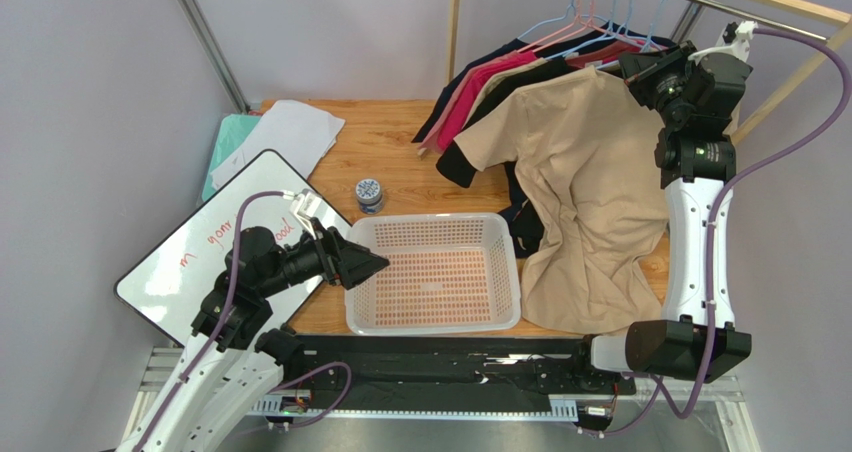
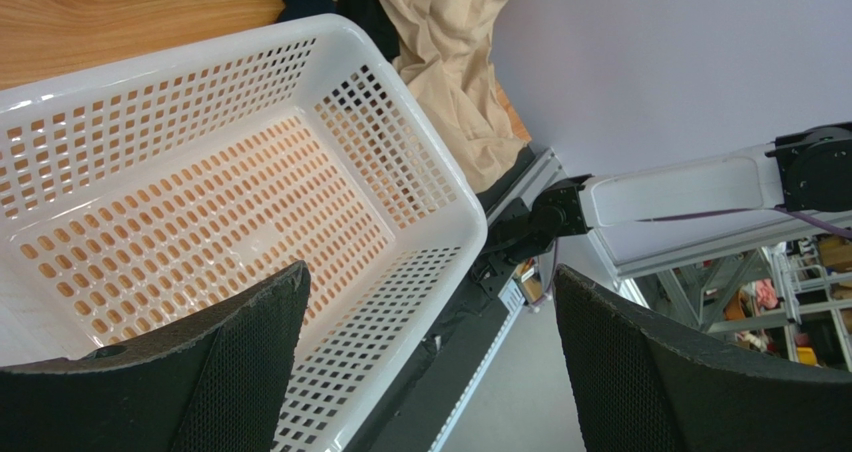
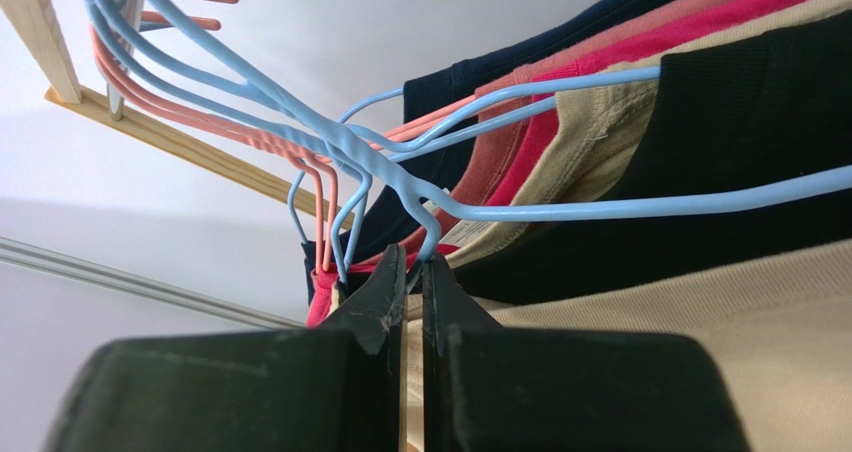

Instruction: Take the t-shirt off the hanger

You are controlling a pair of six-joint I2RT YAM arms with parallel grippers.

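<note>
**Six shirts, one basket, two claws**

Six shirts (image 1: 487,80) hang from the rail (image 1: 760,0) over the table's (image 1: 390,142) far right corner. The tan t-shirt (image 1: 590,172) is frontmost, its hem reaching the table's front edge. Only the wrist view shows the right claw (image 3: 412,262) pressed shut beside a blue hanger (image 3: 620,209). The left claw (image 2: 430,272) gapes wide over the white basket (image 1: 432,219).

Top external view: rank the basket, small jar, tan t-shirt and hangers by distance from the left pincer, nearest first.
1. The basket, right beside the left pincer.
2. The small jar, on the table behind the basket's far-left corner.
3. The tan t-shirt, draped at right.
4. The hangers, far right, on the rail.
</note>
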